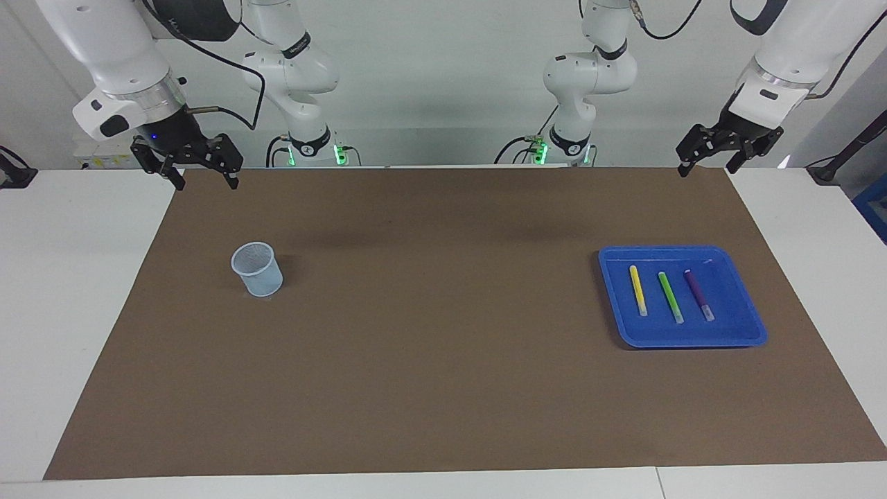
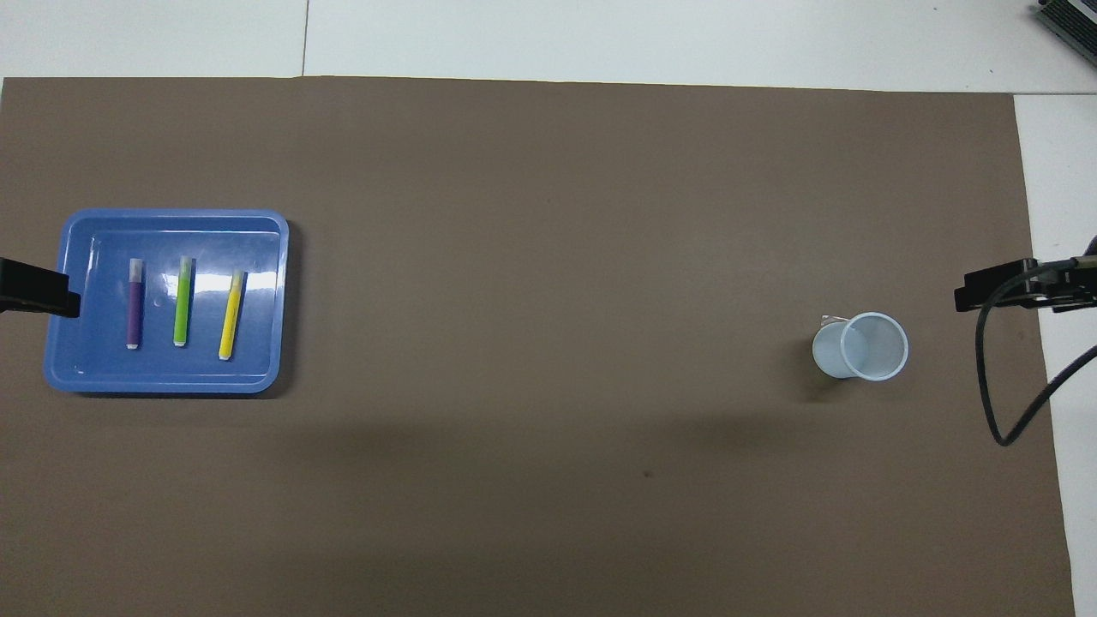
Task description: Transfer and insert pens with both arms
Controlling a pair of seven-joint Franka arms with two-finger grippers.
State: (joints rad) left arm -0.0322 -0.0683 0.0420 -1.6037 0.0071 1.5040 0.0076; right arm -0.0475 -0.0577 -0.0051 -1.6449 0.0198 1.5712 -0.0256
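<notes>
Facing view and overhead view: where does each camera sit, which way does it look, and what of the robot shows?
Facing view: high across the table, looking at the robots; both arms show in part, left gripper and right gripper open, raised over the mat's robot-side corners.
Overhead view: above the robots' end, looking steeply down and forward; only gripper parts show at the side edges.
Shared: blue tray holding the yellow pen, green pen and purple pen, plus the cup, mirrored half a turn.
</notes>
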